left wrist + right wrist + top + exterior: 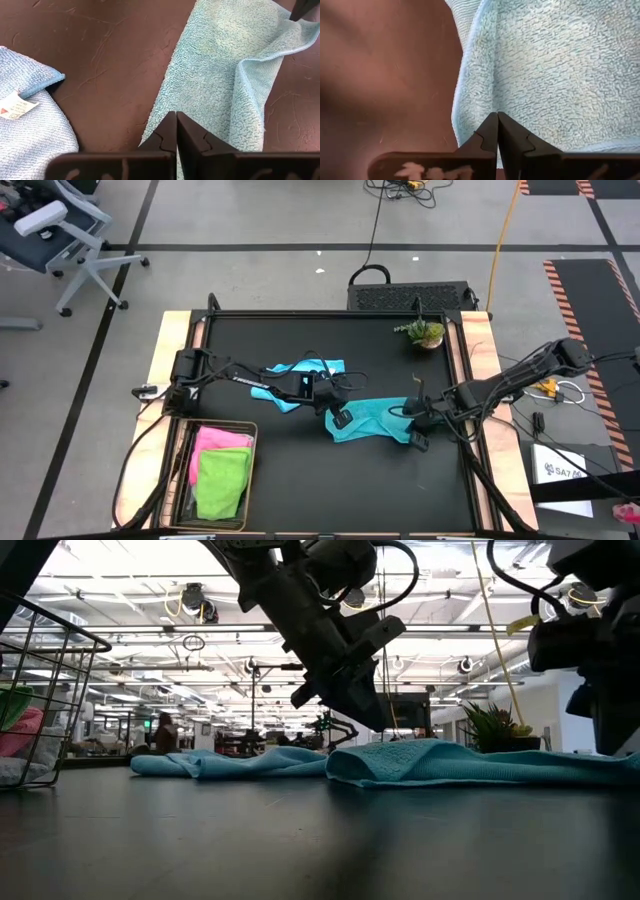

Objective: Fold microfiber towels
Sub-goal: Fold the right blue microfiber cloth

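Teal towel point(368, 420) lies mid-desk; our right gripper is down at its right edge, the left one raised above the cloth, both jaws pressed together. Next, we judge, fold it over.

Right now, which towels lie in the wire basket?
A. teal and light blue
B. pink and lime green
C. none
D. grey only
B: in the high view the basket holds the pink towel and the lime green towel, while the teal and light blue ones lie out on the table.
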